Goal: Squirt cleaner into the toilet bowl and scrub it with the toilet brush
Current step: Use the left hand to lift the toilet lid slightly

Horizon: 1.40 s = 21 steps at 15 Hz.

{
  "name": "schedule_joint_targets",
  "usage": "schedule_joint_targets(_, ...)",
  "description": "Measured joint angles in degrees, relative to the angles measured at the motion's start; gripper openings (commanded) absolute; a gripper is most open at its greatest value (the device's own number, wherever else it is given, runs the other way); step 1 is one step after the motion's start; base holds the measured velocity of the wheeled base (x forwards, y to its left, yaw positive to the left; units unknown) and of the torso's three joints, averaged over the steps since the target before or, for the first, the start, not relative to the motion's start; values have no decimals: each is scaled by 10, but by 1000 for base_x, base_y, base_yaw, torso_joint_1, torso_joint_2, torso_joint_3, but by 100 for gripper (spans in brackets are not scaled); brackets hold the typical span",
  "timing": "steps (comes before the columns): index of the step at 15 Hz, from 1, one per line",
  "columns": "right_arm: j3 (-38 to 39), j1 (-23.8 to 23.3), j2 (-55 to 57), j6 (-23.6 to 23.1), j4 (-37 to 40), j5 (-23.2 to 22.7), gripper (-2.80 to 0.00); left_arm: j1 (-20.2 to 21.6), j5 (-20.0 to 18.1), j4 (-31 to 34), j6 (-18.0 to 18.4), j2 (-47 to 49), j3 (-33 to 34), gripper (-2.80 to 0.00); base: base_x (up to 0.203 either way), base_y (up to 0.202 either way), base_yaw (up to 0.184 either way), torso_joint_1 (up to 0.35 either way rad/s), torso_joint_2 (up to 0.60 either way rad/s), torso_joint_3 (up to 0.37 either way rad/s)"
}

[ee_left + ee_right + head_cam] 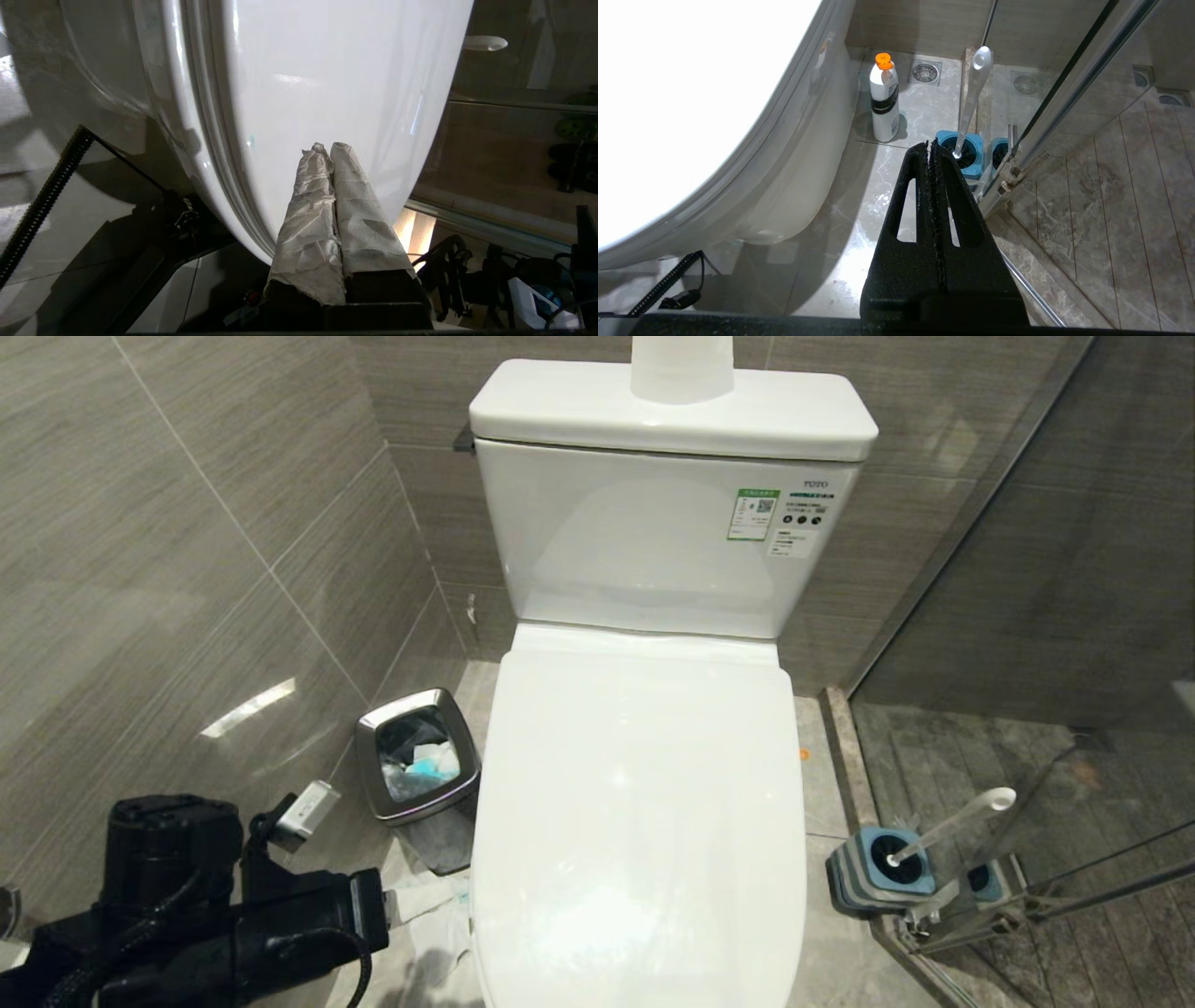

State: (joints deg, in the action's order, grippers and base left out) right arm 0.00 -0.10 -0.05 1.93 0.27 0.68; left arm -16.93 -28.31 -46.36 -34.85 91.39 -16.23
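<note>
The toilet bowl [644, 784] stands in the middle with its white lid down, so its inside is hidden. A white bottle of cleaner shows by the bowl's base. The toilet brush [952, 821] leans in its grey-and-blue holder [882, 868] on the floor at the right, beside the glass. My left arm [280, 924] reaches in low at the left. My left gripper [327, 148] is shut, its fingers [308, 210] wrapped in white paper, tips at the lid's front edge [327, 93]. My right gripper [930, 144] is shut and empty, hanging above the floor short of the toilet brush [973, 88].
A square steel bin [417, 756] holding tissues stands left of the toilet against the tiled wall. A white bottle with an orange cap [884, 100] stands on the floor by the bowl's base. A glass shower partition [1027, 616] closes the right side. A white roll [681, 369] sits on the tank.
</note>
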Motion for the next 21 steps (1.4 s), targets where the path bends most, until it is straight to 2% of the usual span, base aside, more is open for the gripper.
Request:
schedule_joint_targets(7, 0, 0, 0, 0, 0, 0, -280, 19, -1, -9, 5, 44, -3, -280, 0, 0, 0, 0, 0, 0)
schedule_joint_targets(8, 0, 0, 0, 0, 0, 0, -280, 20, -1, -10, 5, 47, -3, 0, 0, 0, 0, 0, 0, 0)
schedule_joint_targets(10, 0, 0, 0, 0, 0, 0, -280, 25, -4, -19, 4, 51, -2, 0, 0, 0, 0, 0, 0, 0)
schedule_joint_targets(15, 0, 0, 0, 0, 0, 0, -280, 49, -56, -42, 3, 61, 7, 0, 0, 0, 0, 0, 0, 0)
schedule_joint_targets(18, 0, 0, 0, 0, 0, 0, -280, 55, -60, -44, 4, 66, 7, 0, 0, 0, 0, 0, 0, 0)
schedule_joint_targets(21, 0, 0, 0, 0, 0, 0, -280, 56, -104, -63, 2, 71, 12, 0, 0, 0, 0, 0, 0, 0)
